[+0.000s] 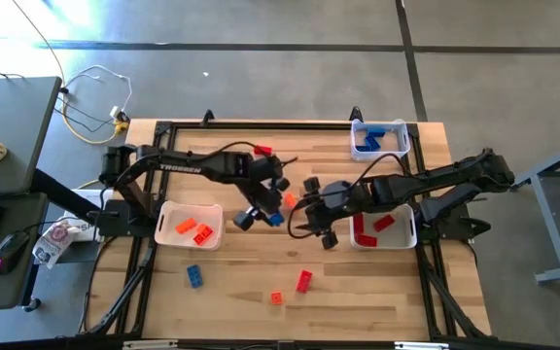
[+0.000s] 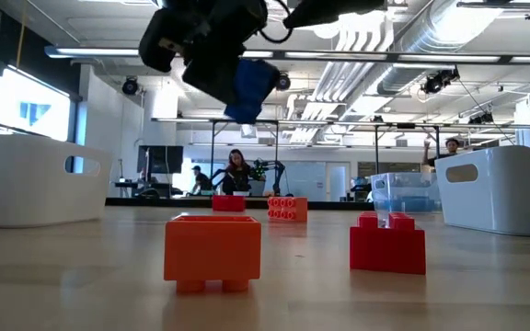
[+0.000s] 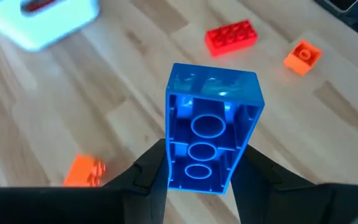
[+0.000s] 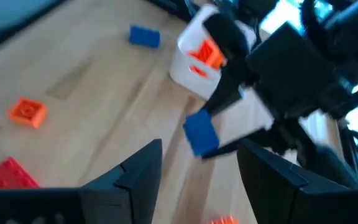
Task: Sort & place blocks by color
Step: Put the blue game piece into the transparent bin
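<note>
Left fingers (image 3: 207, 177) clamping blue block (image 3: 211, 127) (raised off table), right fingers (image 4: 197, 165) apart, empty

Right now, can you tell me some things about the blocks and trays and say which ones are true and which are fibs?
1. The left tool holds a blue block. True.
2. That block rests on the table. False: it is lifted above it.
3. The right tool grips a red block. False: it is open and holds nothing.
4. The tray by the left arm has orange blocks in it. True.
5. Every block is already in a tray. False: some lie loose on the table.
</note>
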You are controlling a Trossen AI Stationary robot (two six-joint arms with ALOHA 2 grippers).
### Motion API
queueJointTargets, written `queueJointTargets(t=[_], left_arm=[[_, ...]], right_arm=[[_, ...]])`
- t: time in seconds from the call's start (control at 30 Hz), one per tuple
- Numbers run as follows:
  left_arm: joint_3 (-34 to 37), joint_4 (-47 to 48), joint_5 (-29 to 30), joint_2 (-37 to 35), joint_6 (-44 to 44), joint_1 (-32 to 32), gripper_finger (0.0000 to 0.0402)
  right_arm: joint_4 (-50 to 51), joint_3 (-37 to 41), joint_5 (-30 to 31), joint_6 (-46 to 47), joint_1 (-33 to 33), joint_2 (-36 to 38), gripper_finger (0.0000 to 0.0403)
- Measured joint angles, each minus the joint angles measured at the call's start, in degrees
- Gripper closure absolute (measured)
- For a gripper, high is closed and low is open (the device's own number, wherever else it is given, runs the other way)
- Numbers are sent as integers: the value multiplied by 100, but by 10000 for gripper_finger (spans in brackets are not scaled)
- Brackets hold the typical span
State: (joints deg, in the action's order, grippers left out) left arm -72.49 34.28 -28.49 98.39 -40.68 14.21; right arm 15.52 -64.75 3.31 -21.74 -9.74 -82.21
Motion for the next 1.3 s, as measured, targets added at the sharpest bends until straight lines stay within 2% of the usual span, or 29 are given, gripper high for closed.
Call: queueJointTargets(t=[0.27,0.47,0.6,0.8,0.97,1.3], left_arm=[[0,-835,4,1,34,-423,289],[0,-1408,-3,2,765,-500,289],[0,-1460,-329,2,861,-427,289],[0,-1501,-486,2,914,-334,289],[-2,-1802,-954,2,1023,-349,289],[-2,-2234,-978,8,1031,-347,289]], right_arm=[[-335,0,-442,-42,0,0,208],[-342,0,-579,-35,0,0,208],[-380,0,-808,-83,2,0,208],[-408,0,-830,-85,38,0,208],[-401,-2,-930,-84,122,-75,208],[-413,-5,-1287,-37,221,-198,208]])
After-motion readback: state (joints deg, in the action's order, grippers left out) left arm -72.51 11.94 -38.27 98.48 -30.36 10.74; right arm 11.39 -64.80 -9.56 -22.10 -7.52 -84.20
